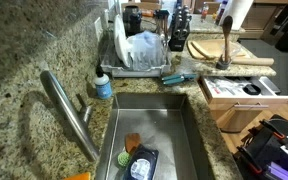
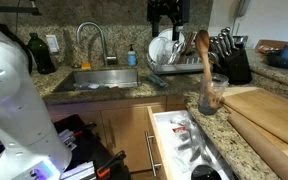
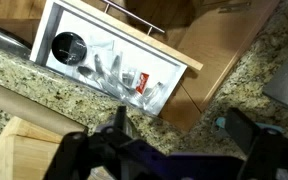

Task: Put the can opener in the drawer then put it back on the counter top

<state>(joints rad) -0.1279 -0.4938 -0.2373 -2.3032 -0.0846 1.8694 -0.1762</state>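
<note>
Gripper [image 2: 167, 22] spread, empty — bring it down squarely over the can opener [image 1: 179, 77] on the desk [image 1: 44, 50] below, straddling its handles.

Sink [image 1: 156, 115] is set in the table [image 2: 242, 150]. In an exterior view the faucet [image 1: 69, 110] stands at the sink's left edge, with the soap bottle [image 1: 102, 86] at the back-left corner. The dish rack [image 1: 139, 50] sits behind the sink. The can opener [image 1: 178, 77] lies on the table between sink rim and dish rack. The open drawer [image 2: 158, 140] sits below the table edge, right of the sink. A jar with wooden spoon [image 2: 208, 92] stands on the table behind the drawer, with the knife block [image 2: 230, 62] further back.
</note>
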